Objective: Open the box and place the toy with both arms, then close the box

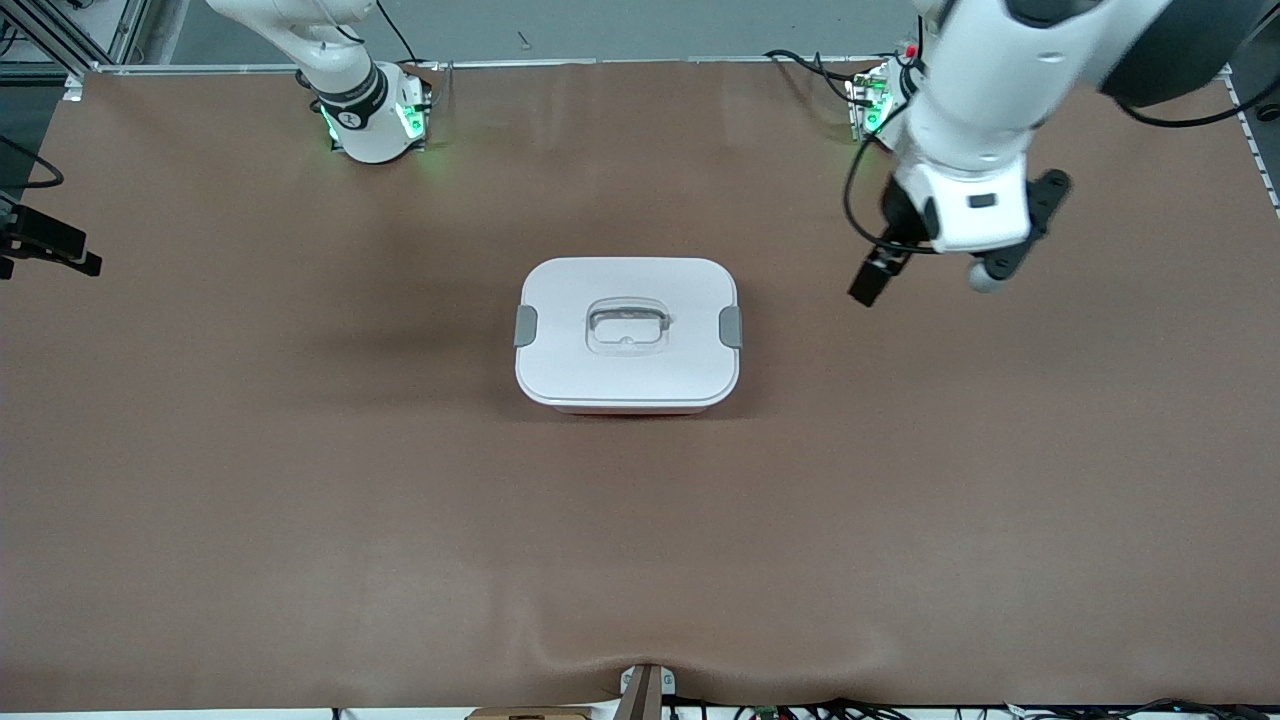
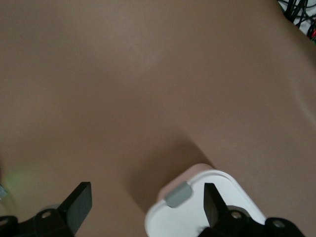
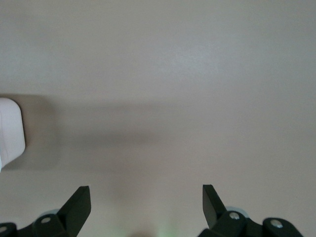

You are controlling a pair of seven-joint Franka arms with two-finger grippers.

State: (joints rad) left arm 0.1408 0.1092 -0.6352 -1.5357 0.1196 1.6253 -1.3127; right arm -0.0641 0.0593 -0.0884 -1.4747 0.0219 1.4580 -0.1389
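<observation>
The box at frame centre looks rigid, light and smooth; grip its grey side clips. Left claw, over bare surface at upper right, and right claw both gape empty.

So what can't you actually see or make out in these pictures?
- What the box holds: its white lid is on in the front view.
- The toy: in no view.
- Right gripper: mostly outside the front view; only its open tips show in the right wrist view.
- Most of the box in the left wrist view: cut by the edge, partly covered by the left gripper.
</observation>
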